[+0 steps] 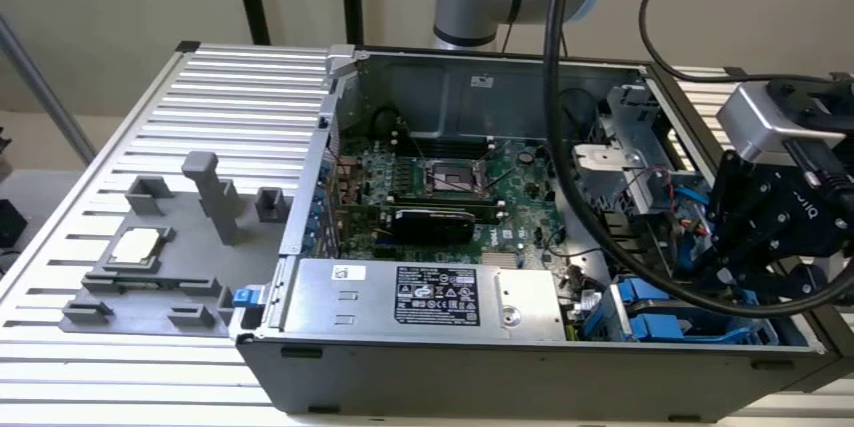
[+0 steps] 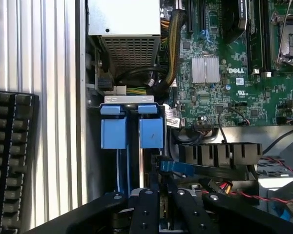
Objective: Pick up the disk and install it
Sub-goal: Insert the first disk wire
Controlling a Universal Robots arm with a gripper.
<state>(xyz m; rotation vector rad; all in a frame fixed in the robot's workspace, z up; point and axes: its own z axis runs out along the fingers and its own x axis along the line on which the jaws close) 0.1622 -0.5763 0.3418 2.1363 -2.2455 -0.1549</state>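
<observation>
Gripper [image 2: 159,184] low over drive bay [image 2: 132,100], near right corner of case [image 1: 534,367]; shut or pinching, cannot tell. Disk [image 2: 151,132] slotted there. Advisable: push straight, avoiding cables [image 2: 244,193].

Gripper [image 1: 763,272] above blue carriers [image 1: 657,315]

The exterior view looks down from in front of the open computer case [image 1: 534,247], fairly near. The wrist view faces straight down, close, into it. Both share the power supply [image 1: 427,297] and motherboard [image 2: 224,73].
</observation>
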